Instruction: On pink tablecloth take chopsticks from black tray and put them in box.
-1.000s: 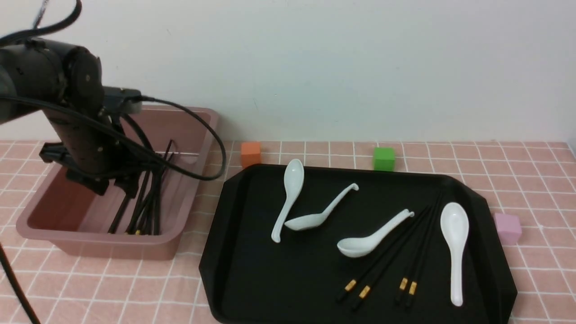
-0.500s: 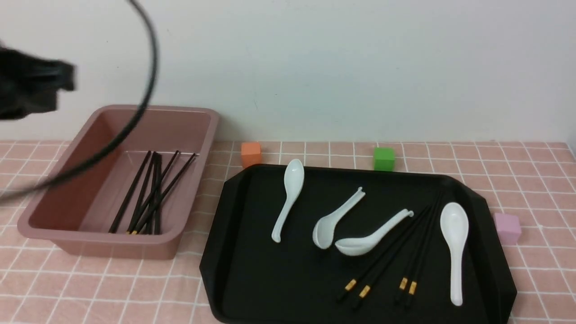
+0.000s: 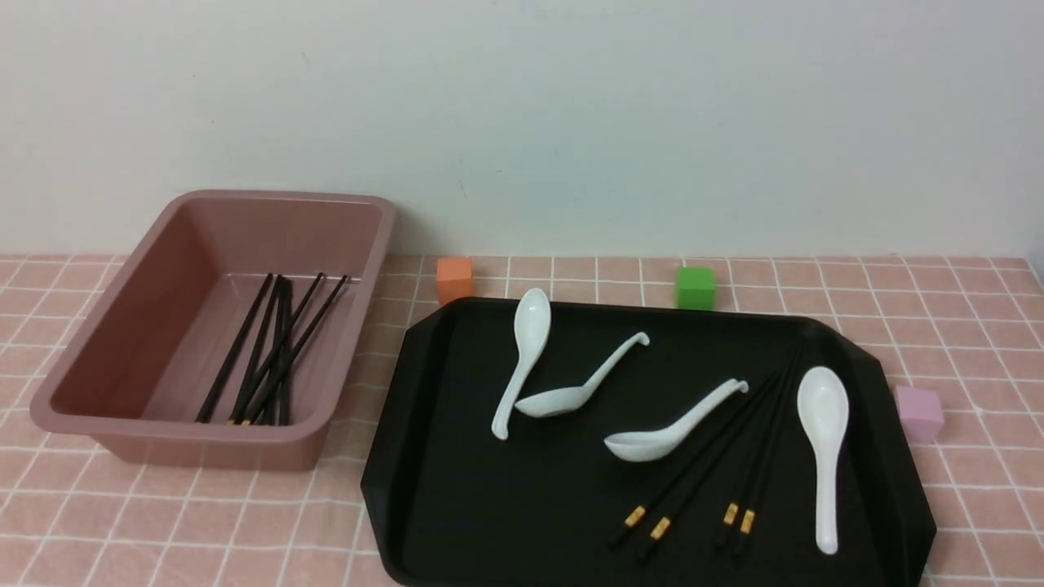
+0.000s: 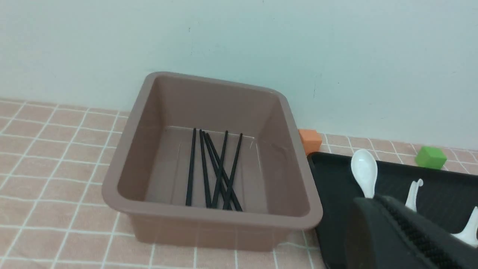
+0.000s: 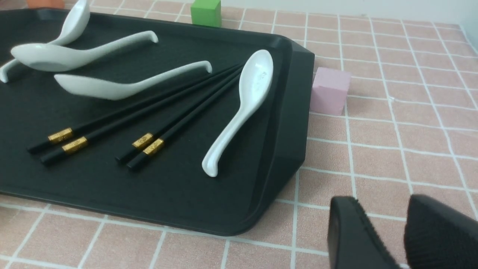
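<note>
Chopsticks (image 5: 148,143) lie both on black tray (image 3: 457,489) and inside box (image 3: 106,342).

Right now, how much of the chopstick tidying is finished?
Done: several chopsticks lie in the box. In hand: nothing seen; the right jaws stand apart, empty. Left: four more chopsticks on the black tray.

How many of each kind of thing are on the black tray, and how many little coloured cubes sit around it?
White spoons on the black tray: 4
Chopsticks on the tray: 4
Cubes, orange, green, pink: 3
Total: 11
</note>
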